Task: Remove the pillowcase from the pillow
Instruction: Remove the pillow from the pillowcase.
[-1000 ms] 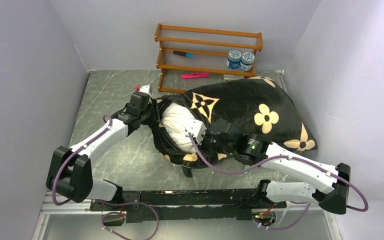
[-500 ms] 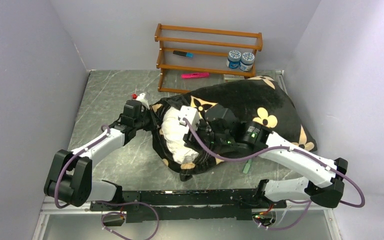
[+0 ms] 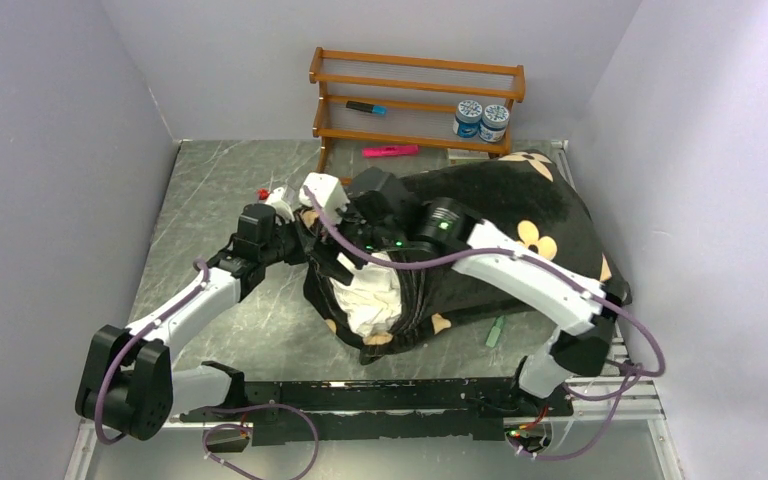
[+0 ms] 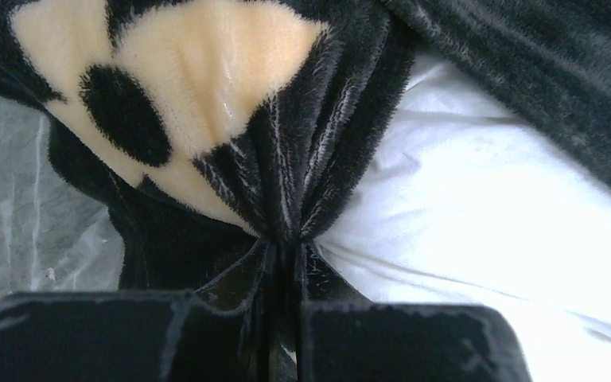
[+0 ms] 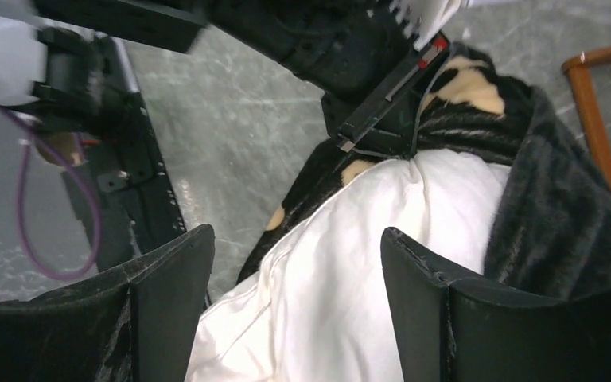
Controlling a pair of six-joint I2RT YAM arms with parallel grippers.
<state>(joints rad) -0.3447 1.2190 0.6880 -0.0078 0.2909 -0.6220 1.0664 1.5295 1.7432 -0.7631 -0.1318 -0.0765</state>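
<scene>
my left gripper (image 4: 285,278) clamped on pillowcase (image 4: 207,103) hem | my right gripper (image 5: 294,247) agape, empty, over pillow (image 5: 414,199) | plush limp, slippy; I'd pinch the soft white bulge

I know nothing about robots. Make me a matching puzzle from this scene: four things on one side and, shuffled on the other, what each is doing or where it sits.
Things:
1. left gripper
2. right gripper
3. pillow
4. jars

States or places:
A. standing on a shelf of the wooden rack
B. open, holding nothing
C. shut on a fold of the pillowcase
D. white, partly showing out of its cover

Pairs: 1-C, 2-B, 3-D, 4-A
</scene>
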